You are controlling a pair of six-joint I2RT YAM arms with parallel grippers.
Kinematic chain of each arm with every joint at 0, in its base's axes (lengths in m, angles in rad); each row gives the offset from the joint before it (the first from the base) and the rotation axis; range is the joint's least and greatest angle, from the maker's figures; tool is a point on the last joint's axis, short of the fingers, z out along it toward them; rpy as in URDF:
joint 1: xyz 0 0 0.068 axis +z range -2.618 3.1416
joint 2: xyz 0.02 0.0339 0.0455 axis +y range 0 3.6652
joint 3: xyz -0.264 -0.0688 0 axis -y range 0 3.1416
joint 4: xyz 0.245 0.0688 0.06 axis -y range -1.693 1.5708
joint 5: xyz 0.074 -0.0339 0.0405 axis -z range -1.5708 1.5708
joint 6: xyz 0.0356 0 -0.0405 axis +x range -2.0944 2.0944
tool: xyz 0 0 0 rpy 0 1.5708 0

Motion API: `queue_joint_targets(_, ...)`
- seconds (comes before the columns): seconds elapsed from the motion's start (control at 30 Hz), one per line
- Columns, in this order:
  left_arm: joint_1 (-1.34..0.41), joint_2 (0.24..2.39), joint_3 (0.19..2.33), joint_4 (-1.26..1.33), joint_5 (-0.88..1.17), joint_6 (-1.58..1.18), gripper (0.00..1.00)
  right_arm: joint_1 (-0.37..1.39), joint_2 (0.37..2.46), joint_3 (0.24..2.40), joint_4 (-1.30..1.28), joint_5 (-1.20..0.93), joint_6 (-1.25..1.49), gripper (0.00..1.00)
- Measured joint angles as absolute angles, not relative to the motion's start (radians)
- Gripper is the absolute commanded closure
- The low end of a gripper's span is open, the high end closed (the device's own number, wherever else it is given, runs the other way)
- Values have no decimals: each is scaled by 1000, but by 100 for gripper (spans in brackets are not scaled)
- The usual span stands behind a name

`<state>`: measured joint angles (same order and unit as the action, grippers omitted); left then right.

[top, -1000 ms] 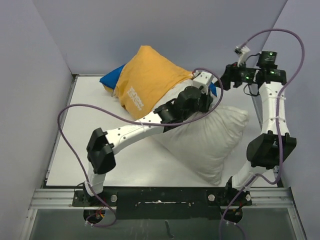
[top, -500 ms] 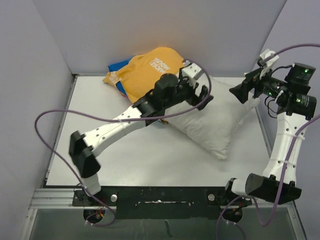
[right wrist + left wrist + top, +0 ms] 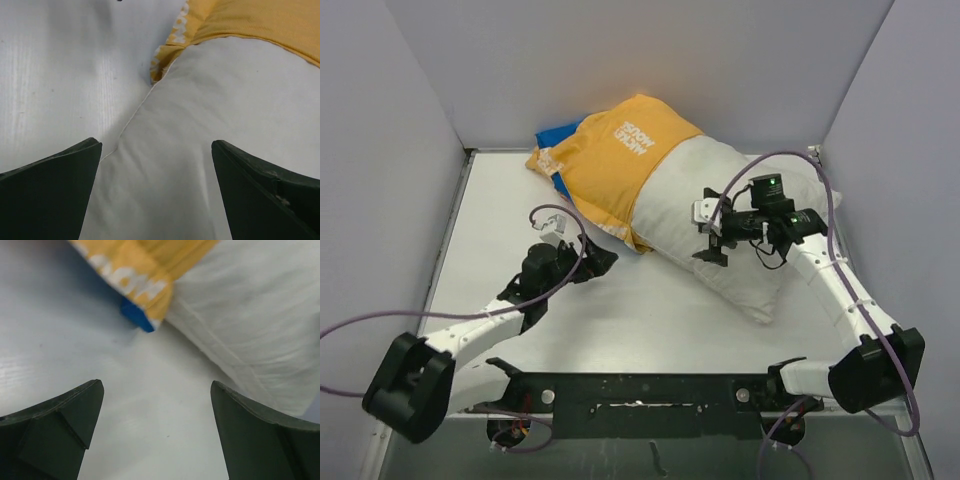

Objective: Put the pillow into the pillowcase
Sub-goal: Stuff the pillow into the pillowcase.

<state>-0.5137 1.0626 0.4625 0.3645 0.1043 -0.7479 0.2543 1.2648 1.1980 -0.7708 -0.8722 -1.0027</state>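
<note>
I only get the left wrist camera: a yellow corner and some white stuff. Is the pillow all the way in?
Observer: No. The top view shows the plump white pillow sticking well out of the mustard-yellow fabric pillowcase, toward the right.
Operator: Where's the other arm?
Observer: The right gripper is over the pillow's bare part, open and empty.

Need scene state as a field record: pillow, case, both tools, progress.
pillowcase: yellow side up, blue at left edge, on table
pillow: white, far end inside pillowcase, near part exposed
left tool: open, empty, over table by pillowcase's corner
right tool: open, empty, over exposed pillow
progress: partly inserted
</note>
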Motion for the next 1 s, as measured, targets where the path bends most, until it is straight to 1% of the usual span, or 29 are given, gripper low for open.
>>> queue_joint_targets(0.13,-496,1283,439,479,84,-860,17,343,1319,1205,-676,-715,-1036,2)
queue_joint_targets(0.27,-491,1504,518,680,80,-923,20,408,1382,1214,-598,-604,-1055,2)
queue_joint_targets(0.3,-490,1550,544,720,78,-934,22,421,1396,1214,-581,-582,-1060,2)
queue_joint_targets(0.37,-489,1625,596,778,78,-950,35,442,1416,1213,-553,-549,-1066,2)
queue_joint_targets(0.43,-489,1693,655,827,80,-968,53,463,1434,1213,-515,-515,-1067,2)
queue_joint_targets(0.47,-489,1723,681,848,83,-975,59,471,1443,1213,-493,-499,-1067,2)
queue_joint_targets(0.6,-488,1796,715,917,104,-1003,100,487,1490,1213,-403,-457,-1053,2)
queue_joint_targets(0.7,-484,1811,712,948,123,-1013,100,486,1538,1213,-348,-435,-1030,1)
queue_joint_targets(0.73,-482,1811,709,955,131,-1013,100,486,1551,1213,-335,-427,-1022,2)
queue_joint_targets(0.77,-479,1811,705,962,139,-1013,100,486,1567,1213,-318,-418,-1013,11)
queue_joint_targets(0.8,-476,1810,701,965,149,-1013,100,487,1581,1214,-301,-408,-1009,36)
queue_joint_targets(0.83,-474,1809,697,967,159,-1012,100,488,1595,1214,-285,-398,-1003,67)
queue_joint_targets(0.87,-472,1805,694,965,171,-1011,100,488,1613,1223,-278,-385,-995,88)
queue_joint_targets(0.9,-471,1797,690,959,188,-1010,100,489,1637,1239,-270,-371,-981,99)
queue_joint_targets(1.0,-468,1744,684,903,246,-1011,100,477,1720,1334,-277,-336,-888,100)
